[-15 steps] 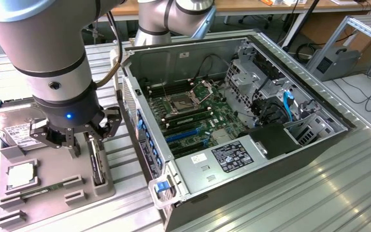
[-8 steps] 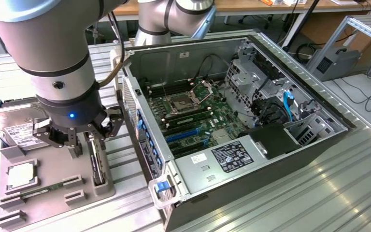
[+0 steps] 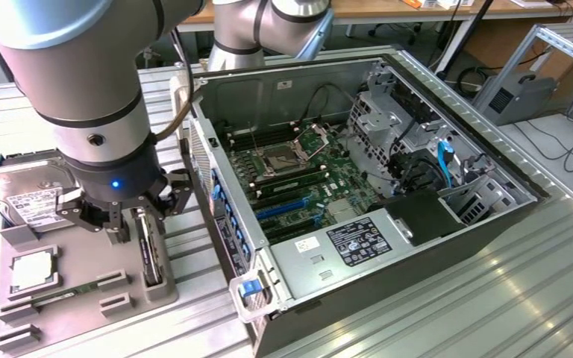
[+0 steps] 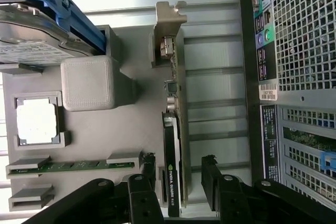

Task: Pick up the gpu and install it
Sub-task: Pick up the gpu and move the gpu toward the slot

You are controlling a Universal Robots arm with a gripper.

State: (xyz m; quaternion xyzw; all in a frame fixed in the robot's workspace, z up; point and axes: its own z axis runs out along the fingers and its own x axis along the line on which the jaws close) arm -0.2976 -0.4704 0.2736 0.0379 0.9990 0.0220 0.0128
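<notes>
The gpu is a thin dark card standing on edge in a slot of the grey holder tray. Its silver end bracket points away from the wrist. My gripper hangs straight over the card's near end, open. One black finger is on one side of the card and the other finger on the far side, each with a small gap to it. Nothing is held.
On the same tray lie a silver hard drive, a CPU and a green memory stick. The open computer case stands close at the exterior view's right, its motherboard with blue slots exposed.
</notes>
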